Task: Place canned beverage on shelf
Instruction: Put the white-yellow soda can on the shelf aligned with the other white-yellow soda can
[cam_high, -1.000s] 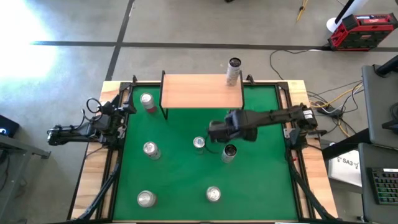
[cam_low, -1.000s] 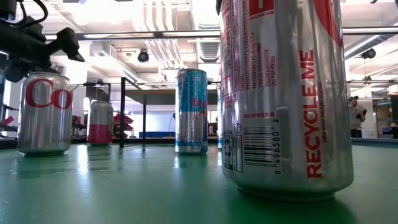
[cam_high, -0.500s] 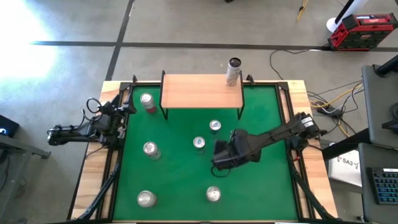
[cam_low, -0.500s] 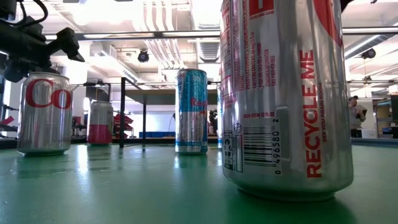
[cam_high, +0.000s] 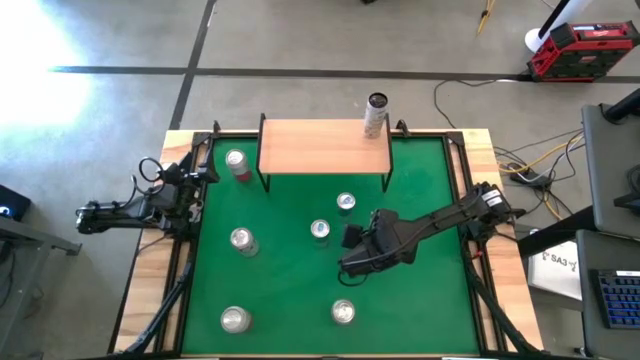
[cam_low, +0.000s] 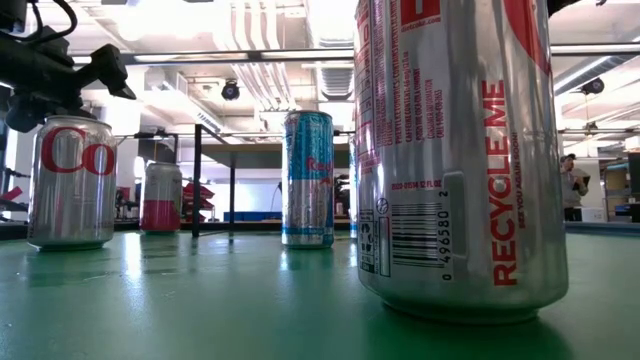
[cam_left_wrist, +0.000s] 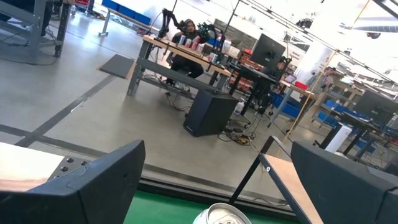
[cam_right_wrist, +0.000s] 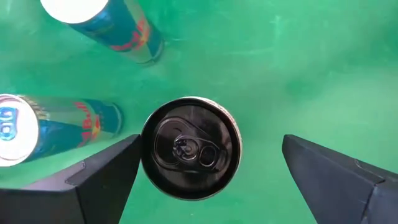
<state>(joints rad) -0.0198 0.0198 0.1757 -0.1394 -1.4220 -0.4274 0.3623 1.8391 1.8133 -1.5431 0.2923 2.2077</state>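
The shelf (cam_high: 325, 146) has a light wooden top and stands at the green mat's far edge. One can (cam_high: 376, 114) stands on its far right corner. My right gripper (cam_high: 358, 258) is open mid-mat and points down over a black-topped can (cam_right_wrist: 190, 147). That can stands upright on the mat between its two fingers (cam_right_wrist: 106, 177), which are spread on either side of it. In the high view the gripper hides this can. My left gripper (cam_high: 190, 196) waits open at the table's left edge.
Two blue cans (cam_right_wrist: 102, 25) (cam_right_wrist: 50, 127) stand just beyond the black-topped one and also show in the high view (cam_high: 345, 204) (cam_high: 319, 231). Other cans stand at the far left (cam_high: 237, 163), left (cam_high: 241, 240) and near edge (cam_high: 235, 320) (cam_high: 342, 312). The last of these fills the low view (cam_low: 460, 150).
My right gripper has moved from over the blue can nearer the shelf toward the table's near edge. It now stands over the black-topped can and covers it in the high view, and the blue can is uncovered. In the last half second it has barely moved.
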